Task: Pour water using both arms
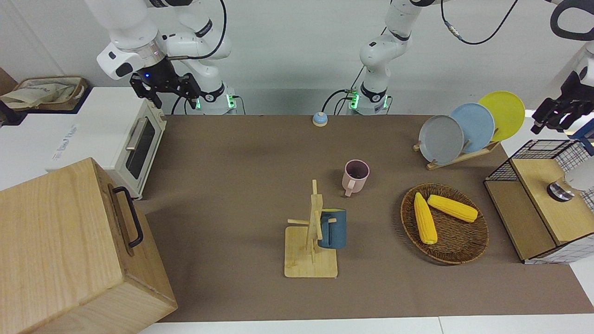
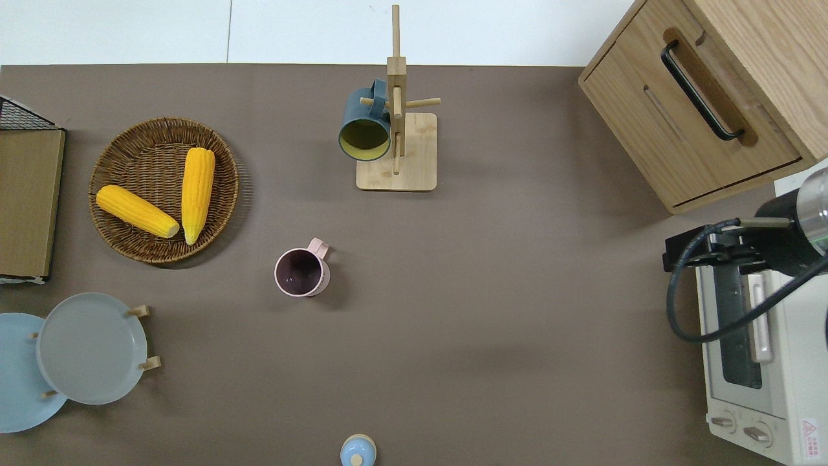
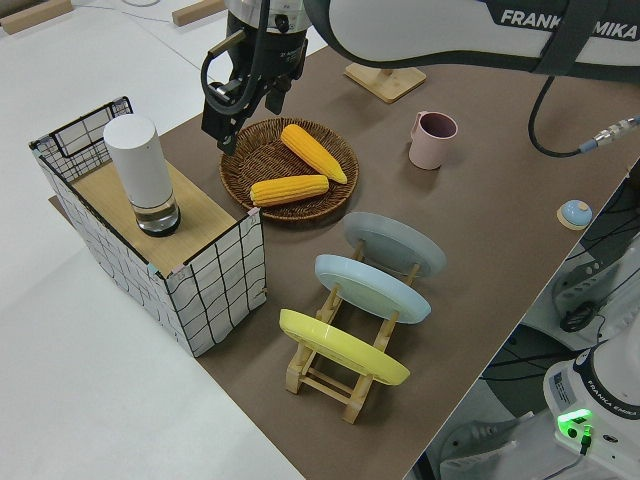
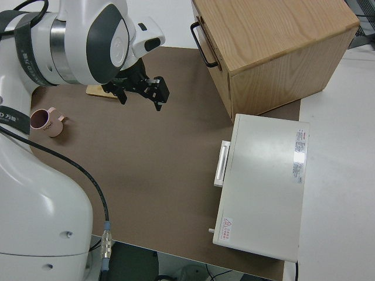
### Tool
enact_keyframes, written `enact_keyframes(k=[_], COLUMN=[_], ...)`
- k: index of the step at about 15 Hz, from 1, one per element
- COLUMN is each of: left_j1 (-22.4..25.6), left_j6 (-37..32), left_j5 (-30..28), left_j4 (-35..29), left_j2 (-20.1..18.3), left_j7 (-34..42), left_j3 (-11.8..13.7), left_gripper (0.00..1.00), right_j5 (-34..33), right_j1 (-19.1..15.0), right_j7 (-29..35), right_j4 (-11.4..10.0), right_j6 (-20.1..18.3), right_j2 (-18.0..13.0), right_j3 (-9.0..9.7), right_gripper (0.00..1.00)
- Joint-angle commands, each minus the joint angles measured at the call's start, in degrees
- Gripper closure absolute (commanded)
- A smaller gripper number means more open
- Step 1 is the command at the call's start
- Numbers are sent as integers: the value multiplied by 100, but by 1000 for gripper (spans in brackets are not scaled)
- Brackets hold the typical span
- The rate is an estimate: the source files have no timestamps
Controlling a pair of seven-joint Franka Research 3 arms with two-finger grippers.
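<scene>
Near the bench [image 2: 517,291] middle your pink mug [image 2: 302,272] stands upright, its contents unclear; two corn cobs [image 2: 197,193] lie in the wicker basket [image 2: 123,139]. Both your left end effector [image 3: 243,95] and right end effector [image 1: 163,88] hang wide, holding nothing.

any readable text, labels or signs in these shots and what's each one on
"FRANKA EMIKA": on the arm at the top of the left side view.
"FRANKA EMIKA": on the arm base at that view's lower corner.
Red warning triangle: on a sticker atop the oven; its small print is unreadable.
Grey lettering on the oven's top: too blurred to read.
</scene>
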Motion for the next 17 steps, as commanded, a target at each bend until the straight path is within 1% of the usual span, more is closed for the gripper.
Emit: enact_keyframes(k=[1,3,4,6,7,8,9,10,12,13,14,15,17], left_j1=[-490,-728,-947,-1614,-2017,-2483,-2835,-3387,-4311,-4498,-4604,-4597,-4597], left_j6=[-358,-376,-472,-840,-1024,-1131,-1184,-1289,-1430,-1439,-1448,-1509,-1562], left_j5=[178,170,161,161,161,152,91,56,-76,-103,-129,-155,-156], left_j4=[-22,-22,-30,-30,-22,-22,-22,-30,-39,-48,-48,-48,-48], left_j2=[-40,-40,-58,-102,-102,-110,-145,-215,-295,-304,-321,-321,-321], left_j7=[-678,-873,-987,-1295,-1313,-1331,-1331,-1322,-1261,-1261,-1252,-1243,-1226], left_j3=[-32,-32,-23,195,327,624,914,1370,2074,2199,2218,2131,2104], left_gripper=[2,2,2,2,0,2,0,0,0,0,0,0,0], right_j5=[43,43,43,43,43,43,43,43,43,43,43,43,43], right_j1=[-73,-64,-73,-73,-73,-73,-73,-73,-73,-64,-64,-73,-64], right_j7=[-114,-114,-114,-114,-114,-114,-114,-114,-114,-114,-114,-114,-114], right_j4=[-116,-107,-107,-107,-107,-116,-107,-107,-116,-107,-107,-107,-107], right_j6=[38,38,46,38,46,38,46,38,46,46,46,46,46], right_j2=[-102,-102,-102,-102,-102,-102,-102,-102,-102,-102,-102,-102,-102], right_j3=[35,35,35,35,35,35,35,35,35,35,35,35,35], right_gripper=[15,15,15,15,15,15,15,15,15,15,15,15,15])
